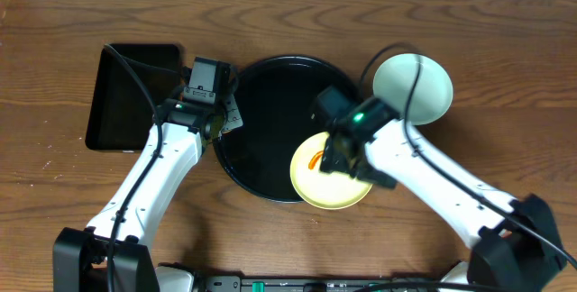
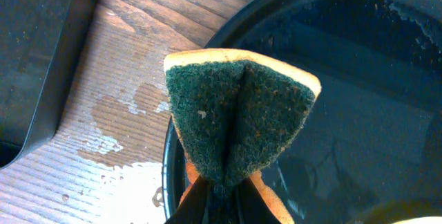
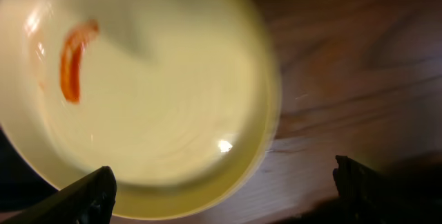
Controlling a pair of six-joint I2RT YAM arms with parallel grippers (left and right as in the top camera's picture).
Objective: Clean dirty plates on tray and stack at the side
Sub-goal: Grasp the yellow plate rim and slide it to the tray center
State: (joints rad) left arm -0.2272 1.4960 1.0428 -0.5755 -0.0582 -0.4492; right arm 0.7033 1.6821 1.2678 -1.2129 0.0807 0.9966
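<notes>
Overhanging the tray's (image 1: 261,112) rim, the smeared yellow plate (image 1: 315,184) is seen beneath the right gripper (image 3: 224,193) — spread wide, nothing held; a sponge (image 2: 238,120) is clamped in the left gripper (image 2: 217,209).

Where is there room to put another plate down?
Best spot: the bare upper middle of the round tray, between the sponge and the yellow plate. The wood behind the tray, left of the mint plate, is free too. It is crowded at the tray's lower right, where the right pincer hangs over the yellow plate.
</notes>
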